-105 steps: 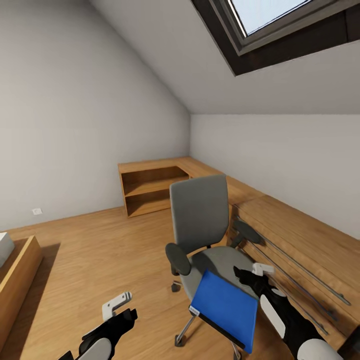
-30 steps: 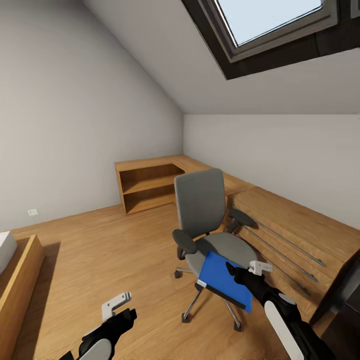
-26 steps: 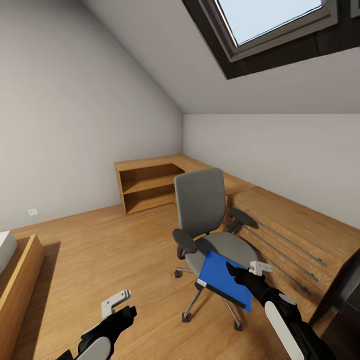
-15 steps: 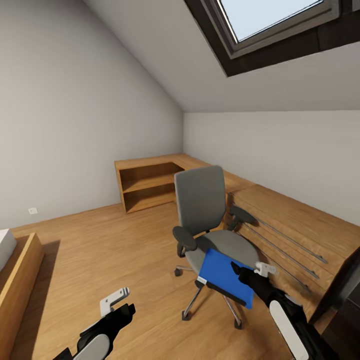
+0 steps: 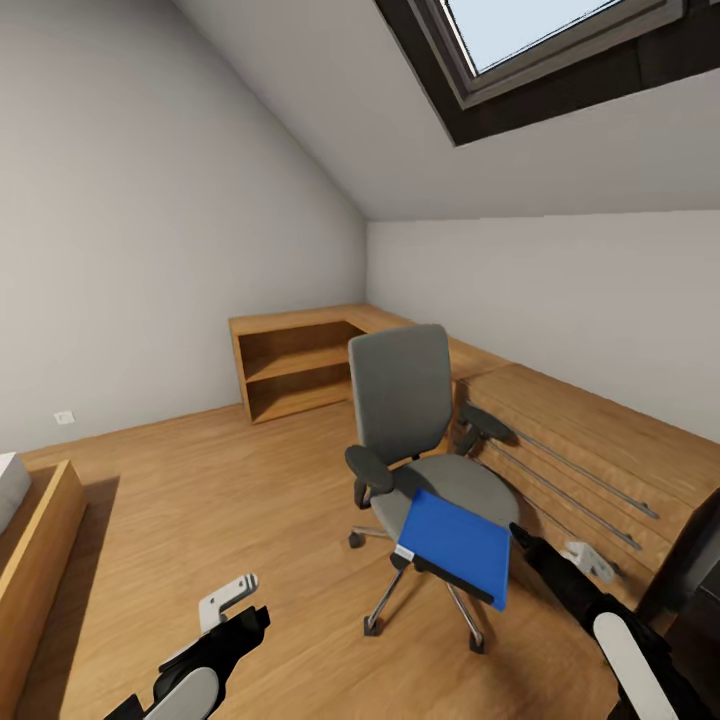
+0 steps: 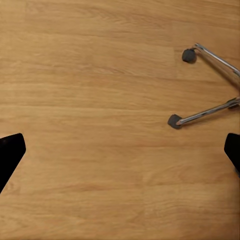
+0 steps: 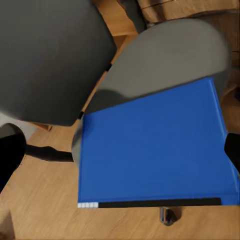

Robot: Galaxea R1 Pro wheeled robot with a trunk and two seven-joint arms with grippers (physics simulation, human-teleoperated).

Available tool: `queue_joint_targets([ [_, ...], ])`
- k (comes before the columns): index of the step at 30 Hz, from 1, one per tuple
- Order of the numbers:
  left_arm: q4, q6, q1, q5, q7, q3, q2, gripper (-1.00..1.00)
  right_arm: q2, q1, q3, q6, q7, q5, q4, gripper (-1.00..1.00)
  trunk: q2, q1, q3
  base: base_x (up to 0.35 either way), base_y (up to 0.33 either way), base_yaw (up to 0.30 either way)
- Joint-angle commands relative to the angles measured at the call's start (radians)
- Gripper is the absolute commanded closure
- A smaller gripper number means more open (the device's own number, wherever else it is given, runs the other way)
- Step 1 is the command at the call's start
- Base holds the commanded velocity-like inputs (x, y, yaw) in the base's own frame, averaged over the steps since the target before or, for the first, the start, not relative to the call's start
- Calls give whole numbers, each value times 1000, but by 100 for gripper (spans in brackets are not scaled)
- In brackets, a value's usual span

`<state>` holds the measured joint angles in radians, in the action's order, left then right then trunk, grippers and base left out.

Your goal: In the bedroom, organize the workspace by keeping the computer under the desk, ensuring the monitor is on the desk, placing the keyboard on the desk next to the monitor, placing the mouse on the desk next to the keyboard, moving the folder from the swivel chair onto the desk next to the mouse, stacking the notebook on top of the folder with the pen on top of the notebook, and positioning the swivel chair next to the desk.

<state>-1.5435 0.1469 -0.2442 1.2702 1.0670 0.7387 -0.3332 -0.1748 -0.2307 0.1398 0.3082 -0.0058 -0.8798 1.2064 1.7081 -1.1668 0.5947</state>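
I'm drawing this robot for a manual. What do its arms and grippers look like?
Both arms are glossy black with white rounded shell panels. The left gripper and the right gripper are black with a pale grey angular bracket; the fingers are plain black. No cables or markings show.

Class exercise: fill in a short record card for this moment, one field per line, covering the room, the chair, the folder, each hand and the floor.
room: attic bedroom, sloped grey walls, skylight
swivel chair: grey, upright on the wood floor, in front of the low wooden shelf unit
folder: bright blue, lying on the chair seat, its front edge overhanging the seat
right hand: open, beside the folder, not gripping it
left hand: open, empty, low over the floor
chair base: chrome legs and castors on the floor
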Motion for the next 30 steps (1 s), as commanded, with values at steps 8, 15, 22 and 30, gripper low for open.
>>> queue_joint_targets([
  [8, 0, 8, -1, 1, 8, 4, 0, -100, -4, 8, 40, 11, 0, -51, -10, -100, 57, -31, 26, 0, 0, 0],
  [15, 2, 8, -1, 1, 8, 6, 0, -100, -14, 8, 44, 12, 0, -53, -14, -100, 106, -58, 48, 0, 0, 0],
  [22, 4, 8, -1, 1, 6, 10, 1, -100, -16, 8, 46, 7, -3, -53, -31, -100, 155, -84, 70, 0, 0, 0],
  [30, 6, 8, -1, 3, 4, 14, 3, -100, -15, 8, 46, 4, -1, -53, -43, -100, 211, -115, 95, 0, 0, 0],
])
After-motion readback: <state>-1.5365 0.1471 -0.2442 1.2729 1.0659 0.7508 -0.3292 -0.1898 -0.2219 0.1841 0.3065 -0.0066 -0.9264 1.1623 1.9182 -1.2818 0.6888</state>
